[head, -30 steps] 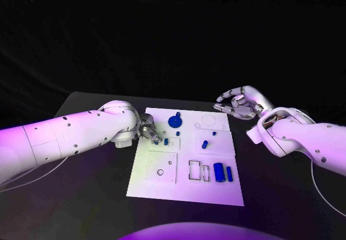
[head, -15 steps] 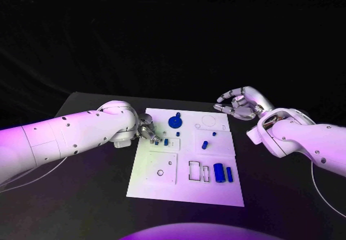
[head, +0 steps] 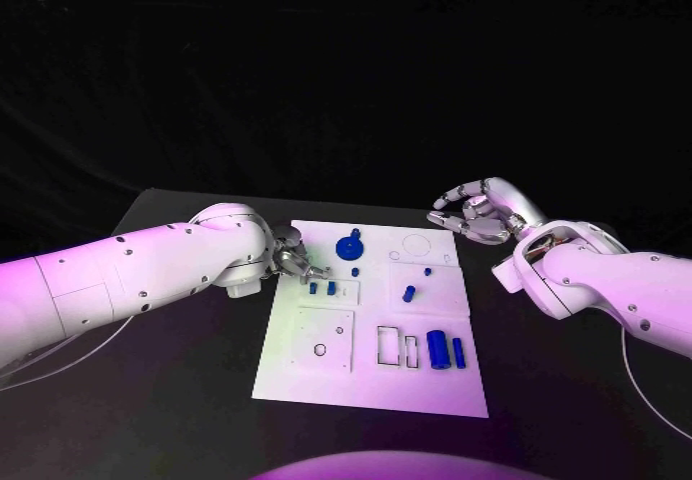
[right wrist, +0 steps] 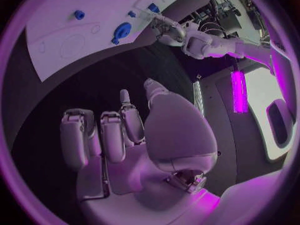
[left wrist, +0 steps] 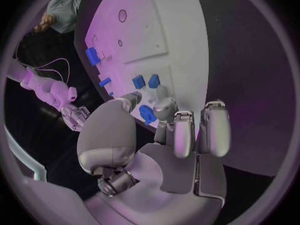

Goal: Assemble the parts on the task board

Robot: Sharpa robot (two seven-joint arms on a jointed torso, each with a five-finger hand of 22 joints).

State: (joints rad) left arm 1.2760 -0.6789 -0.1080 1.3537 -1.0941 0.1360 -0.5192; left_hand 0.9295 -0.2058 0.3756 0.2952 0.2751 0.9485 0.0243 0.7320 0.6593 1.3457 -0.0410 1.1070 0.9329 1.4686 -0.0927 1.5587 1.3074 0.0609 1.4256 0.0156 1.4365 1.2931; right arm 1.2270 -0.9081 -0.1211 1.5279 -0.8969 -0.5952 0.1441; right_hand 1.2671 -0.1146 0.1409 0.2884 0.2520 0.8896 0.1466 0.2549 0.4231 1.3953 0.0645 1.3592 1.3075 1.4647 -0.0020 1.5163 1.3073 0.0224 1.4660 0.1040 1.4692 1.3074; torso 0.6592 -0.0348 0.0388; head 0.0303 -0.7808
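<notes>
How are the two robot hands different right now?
The left robot hand is at the board's left edge, hovering over two small blue parts. The right robot hand holds nothing and sits off the board, beyond its far right corner, fingers loosely curled and apart. Both are silver hands on white arms.

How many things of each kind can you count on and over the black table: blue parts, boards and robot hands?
Blue parts: 8
Task board: 1
Hands: 2, the left hand and the right hand
Total: 11
</notes>
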